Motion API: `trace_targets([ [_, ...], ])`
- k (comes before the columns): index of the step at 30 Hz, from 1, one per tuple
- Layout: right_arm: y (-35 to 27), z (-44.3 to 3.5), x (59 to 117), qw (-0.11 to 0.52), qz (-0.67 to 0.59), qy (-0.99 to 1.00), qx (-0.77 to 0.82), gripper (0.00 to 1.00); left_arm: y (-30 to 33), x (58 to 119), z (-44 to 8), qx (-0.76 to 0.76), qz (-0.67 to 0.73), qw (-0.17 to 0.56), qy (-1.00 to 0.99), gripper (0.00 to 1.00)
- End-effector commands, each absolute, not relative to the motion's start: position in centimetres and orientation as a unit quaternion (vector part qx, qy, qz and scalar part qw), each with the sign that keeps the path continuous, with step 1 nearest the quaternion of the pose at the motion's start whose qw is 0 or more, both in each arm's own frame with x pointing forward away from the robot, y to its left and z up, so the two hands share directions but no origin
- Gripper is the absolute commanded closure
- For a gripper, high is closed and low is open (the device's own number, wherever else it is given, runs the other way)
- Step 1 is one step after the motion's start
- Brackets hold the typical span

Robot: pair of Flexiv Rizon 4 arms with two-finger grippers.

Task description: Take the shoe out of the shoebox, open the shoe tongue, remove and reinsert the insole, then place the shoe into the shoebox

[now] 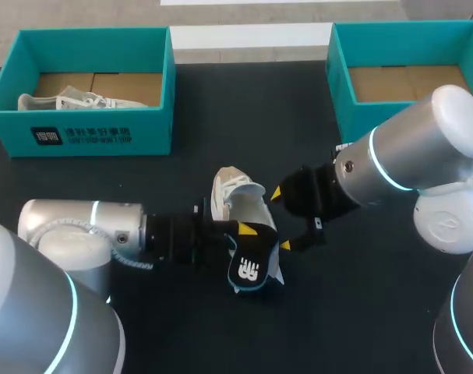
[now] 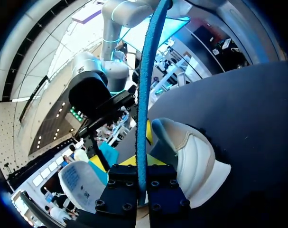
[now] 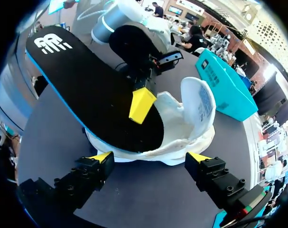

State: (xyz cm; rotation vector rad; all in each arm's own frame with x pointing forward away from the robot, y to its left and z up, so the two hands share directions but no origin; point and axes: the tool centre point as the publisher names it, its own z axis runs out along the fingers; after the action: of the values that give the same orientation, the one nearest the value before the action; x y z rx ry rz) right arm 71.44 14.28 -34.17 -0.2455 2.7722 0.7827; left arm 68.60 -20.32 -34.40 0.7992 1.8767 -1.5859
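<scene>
Insole [image 3: 87,85] partly out of shoe [image 3: 196,109]; clamped edge-on between left gripper [image 2: 142,164] jaws | right gripper [image 3: 150,160] jaws wide, empty; shoe just ahead

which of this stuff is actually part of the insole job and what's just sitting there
In the job: shoe, insole, left gripper shut on it, open right gripper, empty shoebox.
Lying about, probably: other shoebox, second shoe inside it.
</scene>
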Motion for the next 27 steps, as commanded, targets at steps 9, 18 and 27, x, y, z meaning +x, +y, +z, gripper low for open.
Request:
trace_targets([
  [9,14.3,-34.2,71.4,0.126,0.268,0.951,-0.084,0.0,-21.0,70.1,-36.6,0.285,-0.584,0.277,0.708,1.0],
  [18,14.3,-34.2,71.4,0.126,0.268,0.951,-0.084,0.0,-21.1,69.1,-34.4,0.288,-0.599,0.279,0.693,0.26],
  [27,14.3,-34.2,71.4,0.126,0.268,0.951,-0.084,0.0,-21.1,68.5,-32.3,0.293,-0.609,0.281,0.681,0.42],
])
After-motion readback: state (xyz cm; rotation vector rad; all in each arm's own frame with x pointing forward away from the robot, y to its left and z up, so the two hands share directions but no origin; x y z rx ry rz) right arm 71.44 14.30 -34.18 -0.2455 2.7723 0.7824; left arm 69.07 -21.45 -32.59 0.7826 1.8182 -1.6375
